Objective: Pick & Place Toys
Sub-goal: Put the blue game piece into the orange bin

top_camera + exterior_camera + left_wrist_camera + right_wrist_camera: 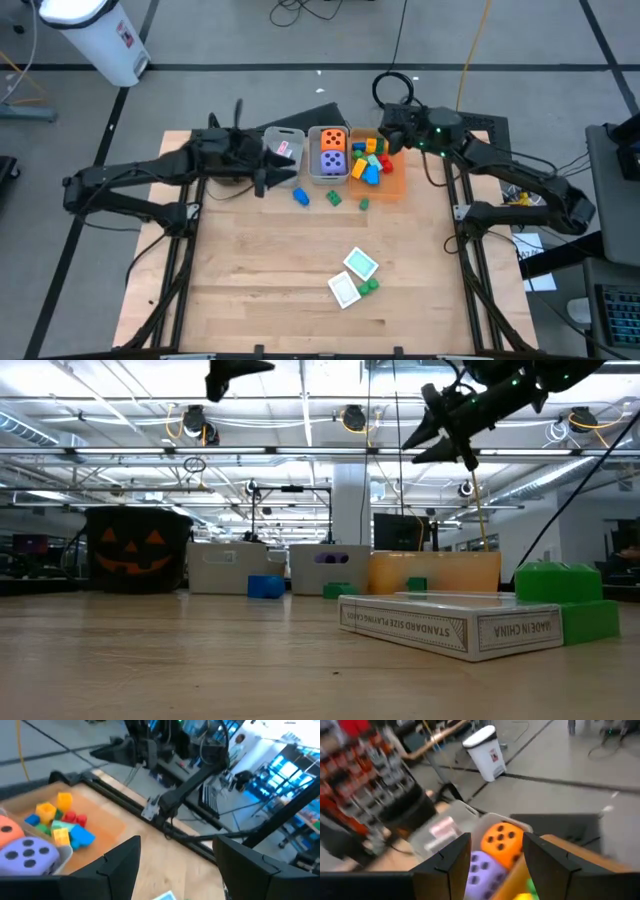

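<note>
An orange die [333,139] and a purple die [332,160] lie in the middle grey bin [313,165]. Several coloured blocks [369,163] lie in the orange bin [392,185]. A blue block [301,196] and two green blocks [333,199] rest on the table in front of the bins. A teal card [360,264], a white card [344,290] and a green block [369,286] lie nearer the front. My left gripper [270,174] is open and empty, raised by the left grey bin [283,148]. My right gripper [384,138] is open and empty, raised over the orange bin's far end.
A black pot with an orange pumpkin face [135,550] stands at the table's far left in the low view. A white waste bin [100,35] and cables lie on the floor beyond the table. The table's wood middle [260,250] is bare.
</note>
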{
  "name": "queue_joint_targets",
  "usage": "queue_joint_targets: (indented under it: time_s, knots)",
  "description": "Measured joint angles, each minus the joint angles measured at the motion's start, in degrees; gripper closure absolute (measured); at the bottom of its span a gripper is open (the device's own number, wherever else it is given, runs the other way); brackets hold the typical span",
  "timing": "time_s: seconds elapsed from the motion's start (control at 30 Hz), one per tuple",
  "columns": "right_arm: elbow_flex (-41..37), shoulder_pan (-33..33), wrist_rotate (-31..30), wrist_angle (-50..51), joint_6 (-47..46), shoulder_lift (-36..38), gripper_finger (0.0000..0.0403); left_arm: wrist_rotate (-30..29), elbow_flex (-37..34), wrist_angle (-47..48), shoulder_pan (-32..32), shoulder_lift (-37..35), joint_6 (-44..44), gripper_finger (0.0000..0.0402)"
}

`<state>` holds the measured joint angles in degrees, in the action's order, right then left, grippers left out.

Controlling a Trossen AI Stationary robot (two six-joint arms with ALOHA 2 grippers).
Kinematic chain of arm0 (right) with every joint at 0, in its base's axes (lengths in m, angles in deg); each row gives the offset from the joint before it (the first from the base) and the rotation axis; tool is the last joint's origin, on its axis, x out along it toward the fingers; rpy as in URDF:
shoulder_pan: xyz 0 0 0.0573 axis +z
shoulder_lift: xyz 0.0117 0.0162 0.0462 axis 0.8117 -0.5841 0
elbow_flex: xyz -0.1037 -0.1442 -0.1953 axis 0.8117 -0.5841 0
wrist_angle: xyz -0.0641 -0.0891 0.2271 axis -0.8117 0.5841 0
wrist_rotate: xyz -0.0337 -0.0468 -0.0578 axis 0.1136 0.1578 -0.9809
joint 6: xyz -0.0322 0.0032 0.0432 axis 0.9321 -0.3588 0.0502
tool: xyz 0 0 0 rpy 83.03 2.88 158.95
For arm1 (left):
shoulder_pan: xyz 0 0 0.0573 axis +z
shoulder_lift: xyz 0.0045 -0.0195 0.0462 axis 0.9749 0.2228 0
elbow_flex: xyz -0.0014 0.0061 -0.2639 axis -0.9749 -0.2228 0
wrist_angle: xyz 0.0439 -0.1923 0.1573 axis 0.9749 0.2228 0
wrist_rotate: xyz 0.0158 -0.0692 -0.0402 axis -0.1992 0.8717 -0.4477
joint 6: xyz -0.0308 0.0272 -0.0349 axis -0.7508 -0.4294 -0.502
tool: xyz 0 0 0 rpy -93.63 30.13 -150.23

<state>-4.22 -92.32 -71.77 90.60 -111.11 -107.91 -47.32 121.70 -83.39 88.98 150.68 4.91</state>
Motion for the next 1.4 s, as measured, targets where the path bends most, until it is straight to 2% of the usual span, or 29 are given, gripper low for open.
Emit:
queue_joint_targets:
  time_s: [0.07,0.17,0.27,0.43,0.6,0.77,0.97,1.1,1.27,1.4]
  knots:
    - [0.00,0.68,1.30,0.31,-4.25,0.59,0.0233,-0.07,-0.01,2.02,0.34,-2.39,0.05,0.0147]
    - [-0.02,2.28,8.25,0.48,-6.83,0.58,0.0232,-0.60,0.12,4.91,0.37,-5.10,-0.07,0.0147]
    - [-0.02,5.53,14.19,0.53,-8.76,0.53,0.0233,-3.08,-0.01,12.14,-0.64,-7.52,-0.30,0.0147]
    - [-0.04,14.96,14.73,0.92,-8.74,0.36,0.0238,-8.15,-0.03,21.73,-4.50,-8.33,-2.36,0.0147]
    - [-0.04,25.94,7.04,3.30,-7.28,-0.34,0.0238,-11.73,-0.03,22.89,-9.72,-5.17,-3.71,0.0147]
    - [0.00,36.16,-0.38,12.66,-2.93,-0.97,0.0238,-12.91,-0.03,21.55,-13.75,-0.03,-4.83,0.0147]
    - [0.00,48.16,-5.08,24.06,-1.49,-2.39,0.0238,-12.63,-0.05,18.07,-16.57,5.95,-5.76,0.0147]
    - [-0.04,56.08,-5.69,24.16,0.87,-6.49,0.0239,-11.40,-0.03,12.59,-17.31,9.07,-6.67,0.0147]
    - [-0.04,61.06,-13.52,23.66,-3.18,-11.37,0.0239,-10.07,-0.03,6.84,-18.17,11.79,-9.03,0.0147]
    - [-0.04,61.45,-15.24,24.33,-9.37,-12.54,0.0239,-10.07,-0.03,5.57,-18.35,13.38,-10.36,0.0147]
